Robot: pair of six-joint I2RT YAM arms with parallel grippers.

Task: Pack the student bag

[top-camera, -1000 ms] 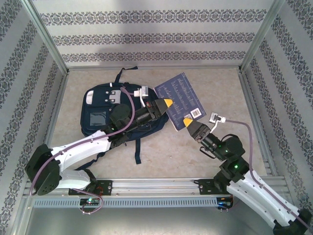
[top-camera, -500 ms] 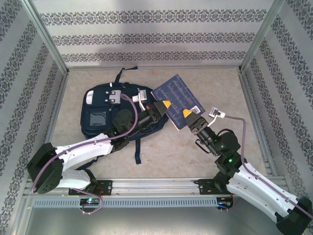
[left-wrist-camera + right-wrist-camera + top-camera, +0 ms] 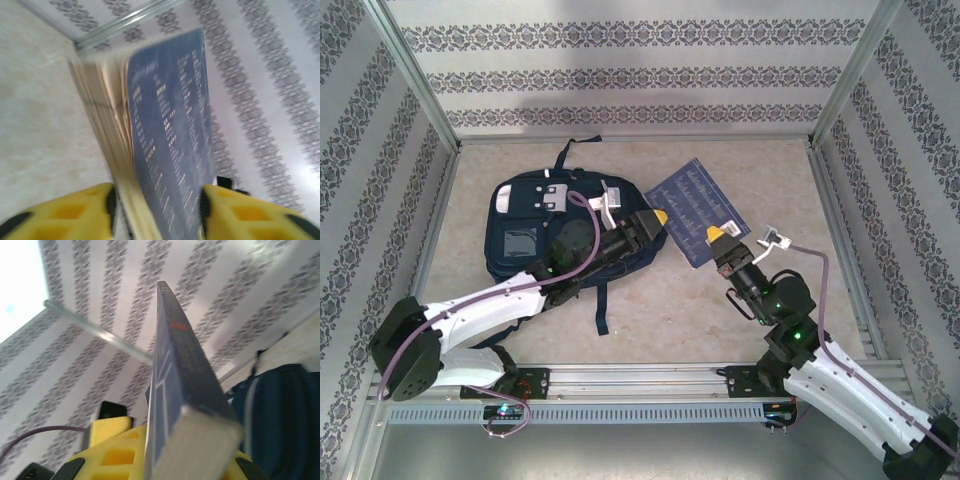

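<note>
— Status of each grip?
— The right end effector [image 3: 717, 236] is pinching the blue book [image 3: 692, 203] at its near corner. The left end effector [image 3: 658, 216] stands spread, fingers either side of the book's left edge.
— And the student bag [image 3: 525, 222]?
— Flat on the table [image 3: 650, 300], left of centre, just beside the book, under the left arm.

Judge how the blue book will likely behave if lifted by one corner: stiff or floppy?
The blue book is probably floppy: in the left wrist view its pages fan away from the cover. Clamped by the right gripper near one corner, it may sag or pivot. Its thick page block suggests some weight.
</note>
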